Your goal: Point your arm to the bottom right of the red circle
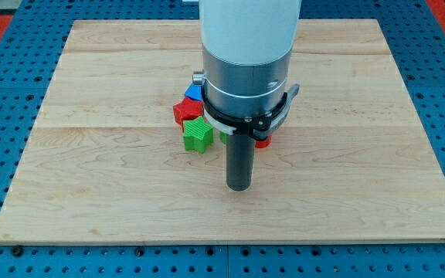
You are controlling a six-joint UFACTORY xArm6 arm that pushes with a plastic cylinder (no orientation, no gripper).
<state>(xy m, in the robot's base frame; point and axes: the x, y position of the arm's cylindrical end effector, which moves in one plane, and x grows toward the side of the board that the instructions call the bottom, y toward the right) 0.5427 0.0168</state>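
Observation:
My tip point(239, 188) stands on the wooden board point(91, 154) just below the middle. A small piece of a red block point(263, 142), likely the red circle, shows to the right of the rod; the rod and arm body hide most of it. My tip is below and slightly left of that piece. A red star-shaped block point(186, 110), a green star-shaped block point(198, 133) and a blue block point(194, 93) cluster up and to the left of my tip. A sliver of another green block point(224, 136) shows next to the rod.
The arm's white and grey body point(247, 54) covers the board's middle top and hides whatever lies under it. The board rests on a blue perforated table point(6, 62).

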